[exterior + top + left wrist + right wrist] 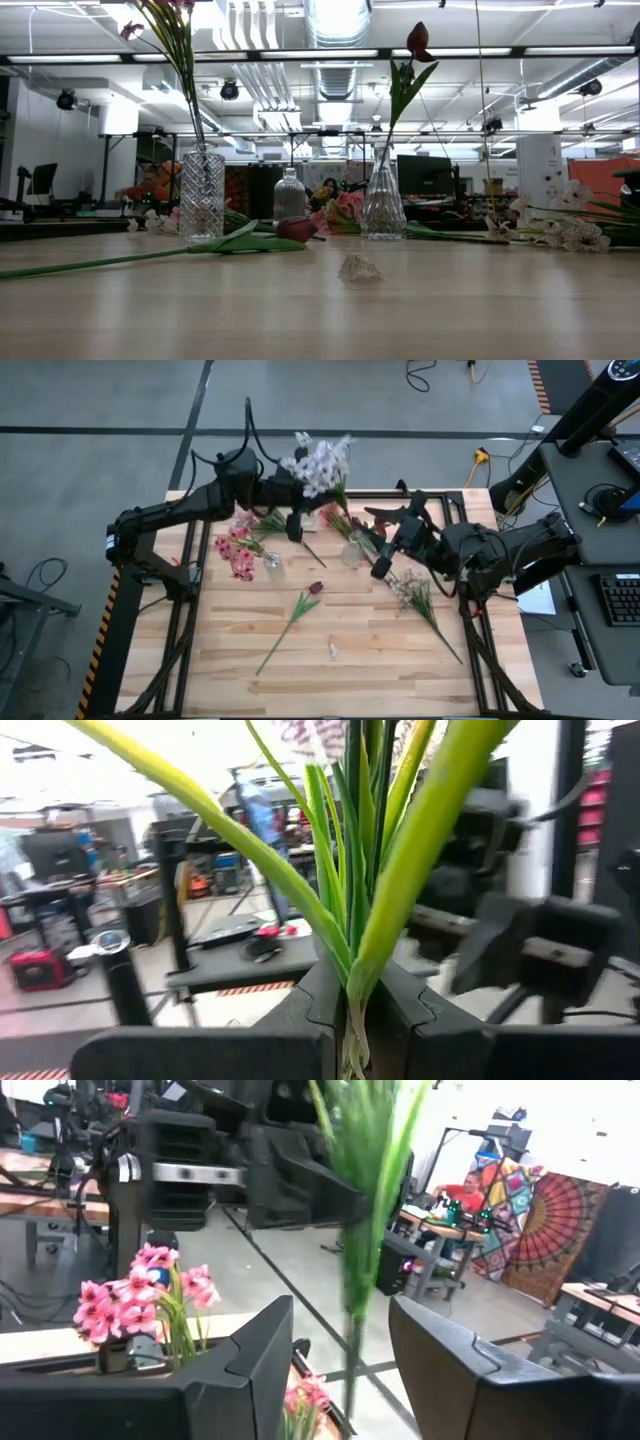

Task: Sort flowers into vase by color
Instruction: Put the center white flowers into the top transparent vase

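My left gripper (pixel 298 510) is shut on a white-lilac flower stem (pixel 320 460), held high over the table's far middle. My right gripper (pixel 345 1370) faces it, open, and the stem's green stalk (pixel 352 1330) passes between its fingers without touching them. A dark red tulip (pixel 316 588) lies on the table on its long stalk. More white-lilac stems (pixel 415 595) lie on the table at the right. Pink blossoms (pixel 235 550) stand in a glass vase (pixel 272 560). A second vase (pixel 383 205) holds a dark red bloom (pixel 418 40). My left gripper pinches the stem at the base of its long green leaves (pixel 352 990) between its two fingers. The fingers come at it level and lie across the stalk. The stem stands upright, blossoms above the fingers, lifted clear of the table.
A cut-glass vase (pixel 203 195) and a small bottle (pixel 288 195) stand toward the far side between the arms. A small pale scrap (pixel 358 268) lies near the table's middle. The near half of the wooden table (pixel 350 680) holds only the tulip's stalk, the green stalk of a white-lilac stem and that scrap.
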